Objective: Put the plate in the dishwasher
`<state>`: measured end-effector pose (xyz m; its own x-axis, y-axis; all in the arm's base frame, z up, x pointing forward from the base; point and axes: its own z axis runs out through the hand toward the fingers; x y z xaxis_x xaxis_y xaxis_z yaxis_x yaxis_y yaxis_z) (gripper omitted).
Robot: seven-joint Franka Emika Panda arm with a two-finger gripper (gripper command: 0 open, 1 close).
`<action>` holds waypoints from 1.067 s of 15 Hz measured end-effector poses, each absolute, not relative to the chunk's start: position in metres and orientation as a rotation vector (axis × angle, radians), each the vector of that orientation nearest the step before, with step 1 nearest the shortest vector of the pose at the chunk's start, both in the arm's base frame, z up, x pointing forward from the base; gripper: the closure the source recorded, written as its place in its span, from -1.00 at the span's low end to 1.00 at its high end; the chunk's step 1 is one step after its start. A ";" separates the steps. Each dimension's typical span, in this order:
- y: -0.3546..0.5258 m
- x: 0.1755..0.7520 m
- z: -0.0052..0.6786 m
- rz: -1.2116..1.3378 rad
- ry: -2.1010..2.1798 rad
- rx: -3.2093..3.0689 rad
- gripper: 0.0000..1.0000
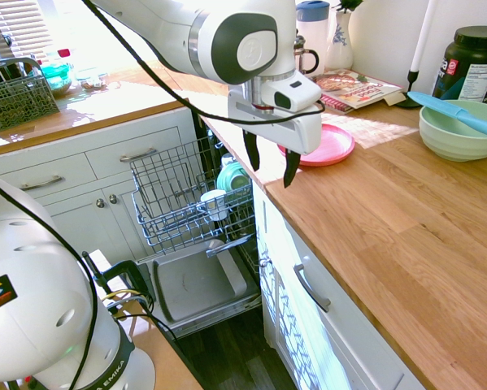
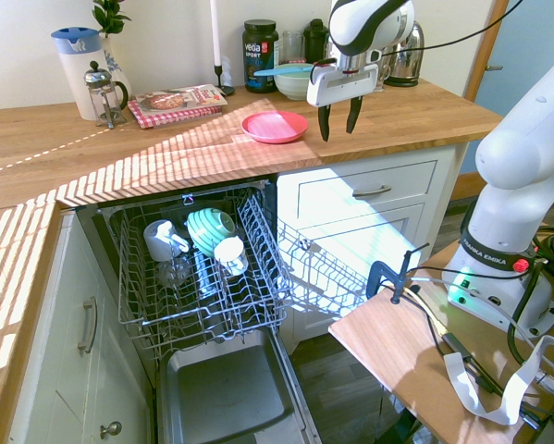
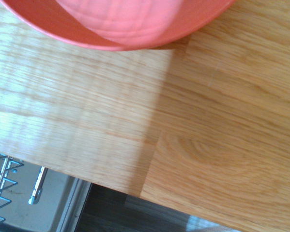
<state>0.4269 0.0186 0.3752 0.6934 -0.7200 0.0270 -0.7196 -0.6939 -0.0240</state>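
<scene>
We start with the desk [image 2: 166,148], the long wooden top that carries everything, and take the plate as our landmark. Below the desk's front edge, down and to one side of the plate, the dishwasher [image 2: 203,277] stands open, its door [image 2: 226,398] folded flat and its wire rack [image 2: 198,296] pulled out. The rack already holds a teal bowl [image 2: 210,227] and two white cups [image 2: 228,254].

The plate [image 2: 275,126] lies flat on the desk, near the front edge, untouched. Behind it we see a pale green bowl [image 2: 297,85] with a blue spatula [image 1: 458,114] across it, and a magazine [image 2: 175,102] off to its side.

Our pincer [image 2: 338,118] hangs above the desk just beside the plate, pointing straight down, its two dark fingers [image 1: 251,150] spread wide apart with nothing between them. In the wrist view only the plate's near rim [image 3: 111,29] shows, so we judge the pincer sits off-centre from it.

What worries us: the plate is shallow and lies flat, so the fingers have only the low rim to catch. If we come down a little short, one finger may land on the rim and tip or skid the plate toward the desk edge. A thin grip on smooth plastic could also slip on the way over to the rack, though the rack leaves plenty of free slots.
</scene>
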 end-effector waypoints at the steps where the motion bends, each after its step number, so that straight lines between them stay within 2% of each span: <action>1: 0.018 0.427 0.375 -0.052 1.226 -2.879 -1.00; 6: -0.016 0.454 0.388 -0.177 1.324 -2.641 -1.00; 10: -0.044 0.495 0.365 -0.218 1.348 -2.470 -1.00; 11: -0.048 0.503 0.357 -0.219 1.345 -2.431 1.00; 16: -0.053 0.536 0.332 -0.206 1.328 -2.345 1.00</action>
<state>0.5359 -0.0530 0.3322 0.5290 -0.8445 -0.0831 -0.7798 -0.4452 -0.4400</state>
